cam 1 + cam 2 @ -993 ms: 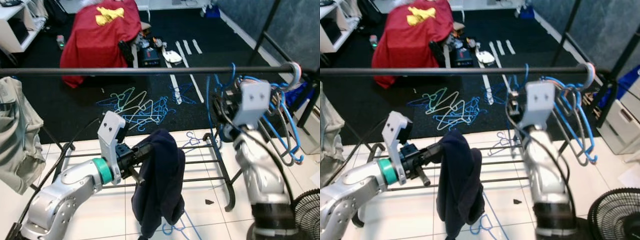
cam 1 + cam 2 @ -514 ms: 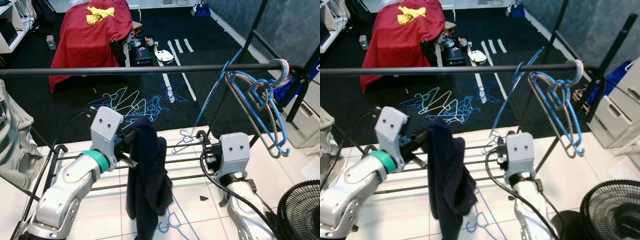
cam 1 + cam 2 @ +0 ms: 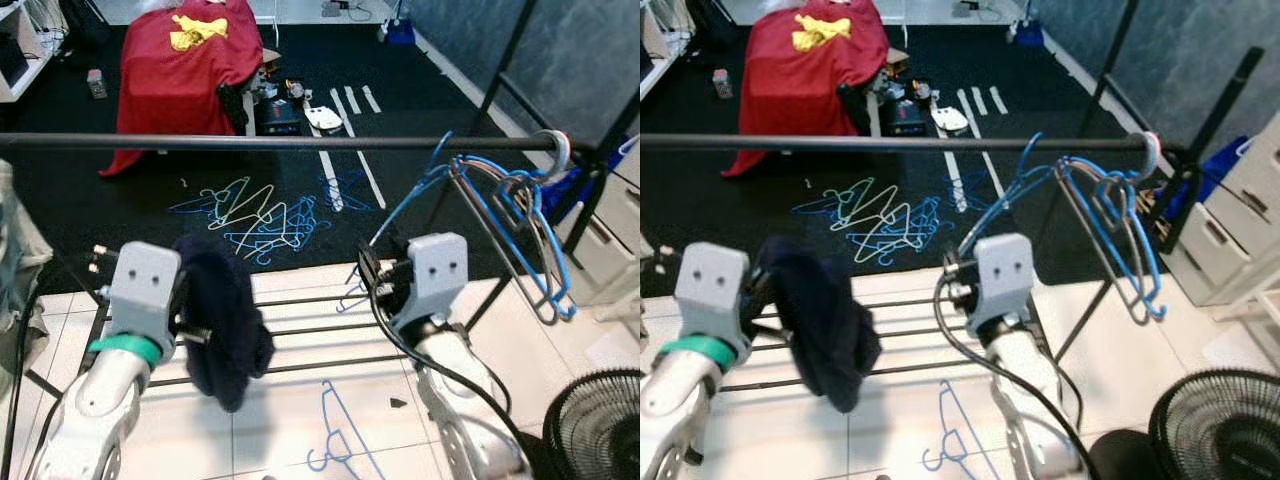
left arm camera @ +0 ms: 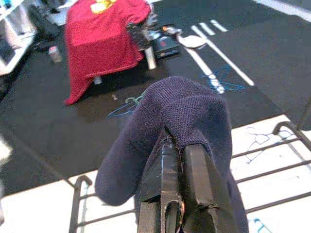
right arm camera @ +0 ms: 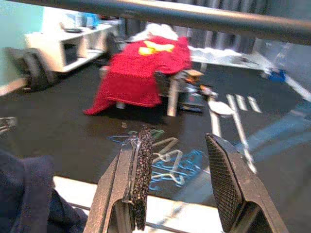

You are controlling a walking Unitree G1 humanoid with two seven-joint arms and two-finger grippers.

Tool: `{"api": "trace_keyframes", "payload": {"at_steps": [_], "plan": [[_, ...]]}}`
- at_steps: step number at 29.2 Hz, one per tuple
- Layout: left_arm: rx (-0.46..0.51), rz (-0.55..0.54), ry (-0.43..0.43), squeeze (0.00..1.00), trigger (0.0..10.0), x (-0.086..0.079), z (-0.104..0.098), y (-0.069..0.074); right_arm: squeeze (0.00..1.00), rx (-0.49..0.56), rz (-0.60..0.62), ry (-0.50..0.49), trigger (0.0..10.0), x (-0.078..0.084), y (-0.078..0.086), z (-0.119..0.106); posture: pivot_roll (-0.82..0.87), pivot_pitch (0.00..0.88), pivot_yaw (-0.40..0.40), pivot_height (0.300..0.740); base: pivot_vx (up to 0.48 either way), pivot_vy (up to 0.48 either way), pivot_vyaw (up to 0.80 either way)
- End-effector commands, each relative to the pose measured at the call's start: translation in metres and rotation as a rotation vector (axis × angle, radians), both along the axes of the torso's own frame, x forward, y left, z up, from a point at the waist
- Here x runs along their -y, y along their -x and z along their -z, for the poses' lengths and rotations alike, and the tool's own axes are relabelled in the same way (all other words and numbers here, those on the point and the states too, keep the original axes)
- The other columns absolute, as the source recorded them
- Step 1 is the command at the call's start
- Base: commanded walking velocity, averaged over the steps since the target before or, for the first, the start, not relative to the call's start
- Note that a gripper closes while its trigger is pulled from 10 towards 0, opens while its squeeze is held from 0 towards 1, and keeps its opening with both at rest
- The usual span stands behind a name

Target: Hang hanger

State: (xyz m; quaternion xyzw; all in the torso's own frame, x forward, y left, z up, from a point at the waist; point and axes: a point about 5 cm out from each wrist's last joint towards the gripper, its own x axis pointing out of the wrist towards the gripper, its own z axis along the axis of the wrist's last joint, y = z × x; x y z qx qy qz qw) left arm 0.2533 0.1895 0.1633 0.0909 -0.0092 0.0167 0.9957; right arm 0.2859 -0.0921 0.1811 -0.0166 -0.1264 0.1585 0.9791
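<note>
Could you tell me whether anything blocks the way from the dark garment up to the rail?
Nothing visible does. The left claw holds the dark garment below a bare stretch of rail; the blue hangers bunch at its right end.

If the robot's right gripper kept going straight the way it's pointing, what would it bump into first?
Probably nothing right away. The right gripper is open and points below the rail, out over the dark carpet. Far on, it would likely pass over the pile of hangers on the floor, though depth is hard to judge.
</note>
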Motion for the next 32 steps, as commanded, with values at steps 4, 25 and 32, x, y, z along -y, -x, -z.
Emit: {"api": "trace_keyframes", "payload": {"at_steps": [4, 25, 32], "plan": [[0.052, -0.016, 0.003, 0.0, 10.0, 0.003, -0.008, 0.007, 0.0, -0.023, -0.038, -0.007, 10.0, -0.006, -0.002, 0.005, 0.02, 0.018, 0.012, 0.74, 0.0, 0.0, 0.0], [0.255, 0.006, -0.085, 0.0, 10.0, 0.021, -0.043, -0.038, 0.0, 0.007, 0.046, -0.037, 10.0, 0.01, -0.015, -0.001, 0.0, 0.015, 0.046, 0.74, -0.098, 0.0, 0.0], [0.264, -0.003, -0.09, 0.0, 10.0, 0.019, -0.041, -0.038, 0.0, 0.007, 0.038, -0.044, 10.0, 0.007, -0.016, 0.0, 0.0, 0.021, 0.045, 0.74, -0.458, 0.0, 0.0]]}}
